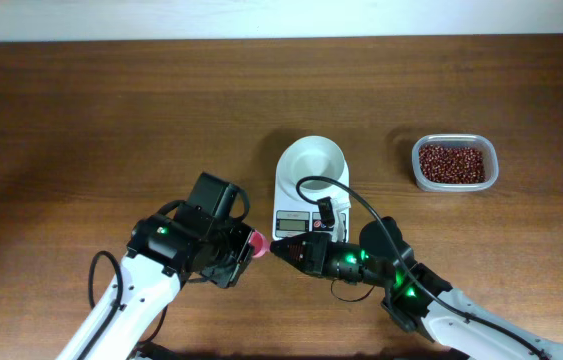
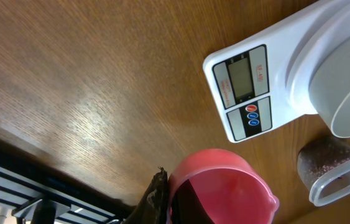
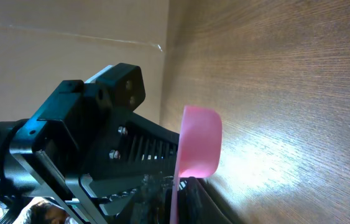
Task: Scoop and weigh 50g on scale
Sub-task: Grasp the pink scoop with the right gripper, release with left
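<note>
**Both arms converge on pink scoop, 6 o'clock side of scale**

Overhead, L to R. From 7 o'clock corner of table point(image 1: 111, 100): left arm, forearm slanting up-right, wrist turned toward 3 o'clock. At its tip, left gripper point(image 1: 244, 248) clamped tight on pink scoop point(image 1: 257, 244), cup end poking out toward 3 o'clock. In left wrist view, scoop point(image 2: 224, 180) low in frame at 6 o'clock with cup mouth toward cam, over bare wood. Inside mostly pink, w/ dark patch at its 7 o'clock; can't tell what.

From 5 o'clock corner: right arm, forearm slanting up-left, green lights along it, wrist levelled toward 9 o'clock. right gripper point(image 1: 279, 250) nose-to-nose w/ left one, tip just beside scoop. Finger gap narrow, can't tell whether touching scoop. In right wrist view, scoop point(image 3: 199, 143) edge-on and upright, thin handle dropping to 6 o'clock among dark shapes, left gripper's black body at its 9 o'clock.

At 1 o'clock of scoop: scale point(image 1: 301, 215), small and white. Grey LCD plus red + blue buttons point(image 2: 243, 93) at its 6 o'clock end, digits unreadable. Round white bowl point(image 1: 312, 160) at 12 o'clock end.

At 3 o'clock of bowl, apart from scale: beans point(image 1: 451, 163), tiny dark red-brown ovals, lying in clear tub point(image 1: 415, 168).
</note>
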